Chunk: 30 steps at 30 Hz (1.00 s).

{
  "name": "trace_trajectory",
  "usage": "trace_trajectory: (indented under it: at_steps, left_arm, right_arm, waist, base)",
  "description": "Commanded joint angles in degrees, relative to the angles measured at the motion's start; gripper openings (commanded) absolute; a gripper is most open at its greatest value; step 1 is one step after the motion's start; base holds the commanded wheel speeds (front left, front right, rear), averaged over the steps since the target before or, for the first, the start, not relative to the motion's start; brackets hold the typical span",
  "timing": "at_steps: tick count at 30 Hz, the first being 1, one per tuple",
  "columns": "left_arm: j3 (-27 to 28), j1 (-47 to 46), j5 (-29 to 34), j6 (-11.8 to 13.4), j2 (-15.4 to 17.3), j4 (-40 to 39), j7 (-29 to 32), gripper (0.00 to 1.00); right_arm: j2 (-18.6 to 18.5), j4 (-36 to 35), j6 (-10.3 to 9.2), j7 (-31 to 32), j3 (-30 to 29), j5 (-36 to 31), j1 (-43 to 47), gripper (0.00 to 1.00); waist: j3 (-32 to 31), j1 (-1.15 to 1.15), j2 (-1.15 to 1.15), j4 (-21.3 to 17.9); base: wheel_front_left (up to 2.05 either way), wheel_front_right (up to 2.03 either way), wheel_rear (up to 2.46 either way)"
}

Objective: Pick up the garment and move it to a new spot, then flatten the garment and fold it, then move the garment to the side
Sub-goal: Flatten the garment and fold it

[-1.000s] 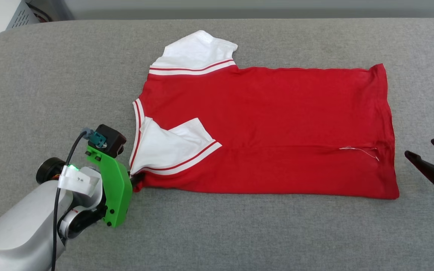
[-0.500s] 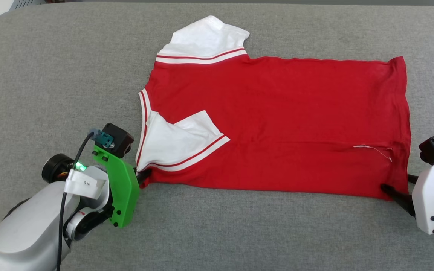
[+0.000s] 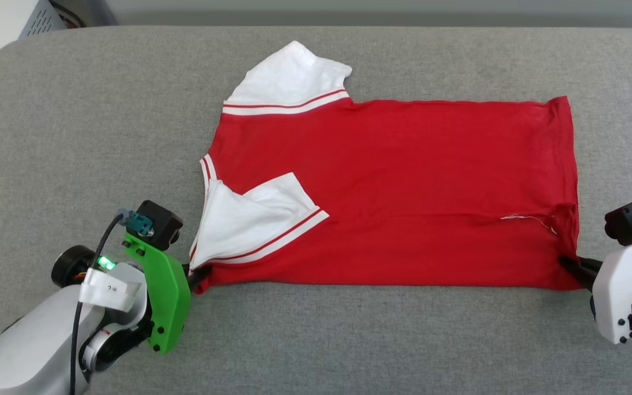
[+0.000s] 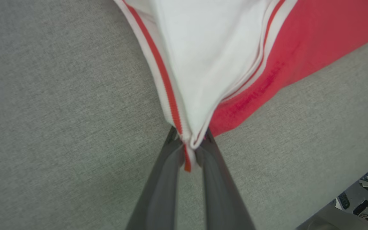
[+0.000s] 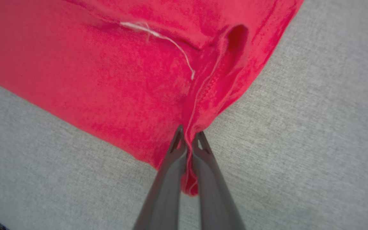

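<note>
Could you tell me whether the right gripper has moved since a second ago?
Yes. The right gripper, earlier clear of the garment, has come in towards the robot's left and now pinches its near hem corner.

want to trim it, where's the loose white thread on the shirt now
In the head view the thread lies on the shirt near its front right corner, just above and left of the right gripper shut on that corner.

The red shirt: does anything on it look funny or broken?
Yes. A loose white thread dangles near the right hem of the shirt, like a stitch came undone. The near sleeve is also flopped onto the red body instead of sticking out like the far sleeve.
</note>
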Motion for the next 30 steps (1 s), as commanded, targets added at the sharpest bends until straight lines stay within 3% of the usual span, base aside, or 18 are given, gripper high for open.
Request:
trace_trajectory:
  at_steps: [1, 11, 15, 23, 30]
  left_arm:
    - [0.4, 1.1, -0.4, 0.5, 1.1, -0.7, -0.1, 0.0]
    - [0.9, 8.5, -3.6, 4.3, 6.3, -9.7, 0.4, 0.0]
    - [0.7, 10.8, -4.5, 5.5, 6.7, -10.7, 0.0, 0.0]
    - [0.0, 12.9, -4.9, 6.1, 5.8, -8.6, -1.1, 0.0]
    - [-0.4, 12.2, -5.0, 5.4, 3.2, -2.8, -2.0, 0.0]
  right_arm:
    - [-0.9, -0.6, -0.04, -0.7, -0.5, 0.3, 0.6, 0.0]
    - [-4.7, -9.6, -0.04, -0.6, -8.1, 1.3, 11.4, 0.0]
    - [-4.8, -11.6, -0.04, 0.6, -11.3, 1.4, 15.9, 0.0]
    - [-1.9, -12.4, -0.04, 3.0, -15.1, 1.1, 20.9, 0.0]
    - [2.7, -6.8, -0.04, 1.5, -13.2, -0.6, 19.2, 0.0]
  waist:
    - [-2.0, 0.0, 0.0, -0.3]
    - [-5.3, 0.0, 0.0, -0.3]
    - [-5.2, 0.0, 0.0, -0.5]
    - [-3.3, 0.0, 0.0, -0.7]
    - [-1.6, 0.0, 0.0, -0.7]
  base:
    - [0.0, 0.0, 0.0]
    - [0.0, 0.0, 0.0]
    - [0.0, 0.0, 0.0]
    - [0.0, 0.0, 0.0]
    - [0.0, 0.0, 0.0]
